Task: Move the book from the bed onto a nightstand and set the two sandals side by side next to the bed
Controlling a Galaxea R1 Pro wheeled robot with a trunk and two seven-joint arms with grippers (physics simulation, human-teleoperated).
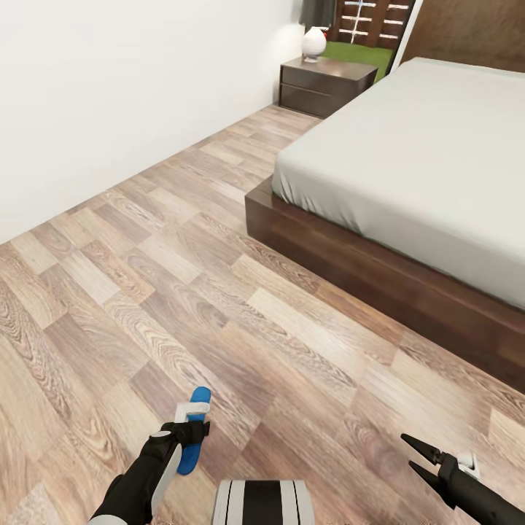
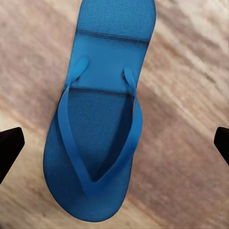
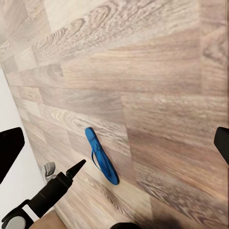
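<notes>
One bright blue sandal point(image 1: 200, 399) lies flat on the wood floor, well short of the bed point(image 1: 408, 146). My left gripper point(image 1: 195, 430) hangs directly over it, open. In the left wrist view the sandal point(image 2: 102, 119) lies strap-up between the wide-spread fingertips point(image 2: 9, 145), which do not touch it. My right gripper point(image 1: 421, 456) is open low at the right, holding nothing. Its wrist view shows the same sandal point(image 3: 101, 155) with a left finger point(image 3: 71, 171) beside it. A nightstand point(image 1: 321, 84) stands by the bed's head. The book is out of view.
A white lamp point(image 1: 313, 42) sits on the nightstand. A white wall point(image 1: 109, 87) runs along the left, leaving a wide strip of wood floor point(image 1: 219, 292) between it and the bed frame point(image 1: 350, 262). My base point(image 1: 262, 503) shows at the bottom edge.
</notes>
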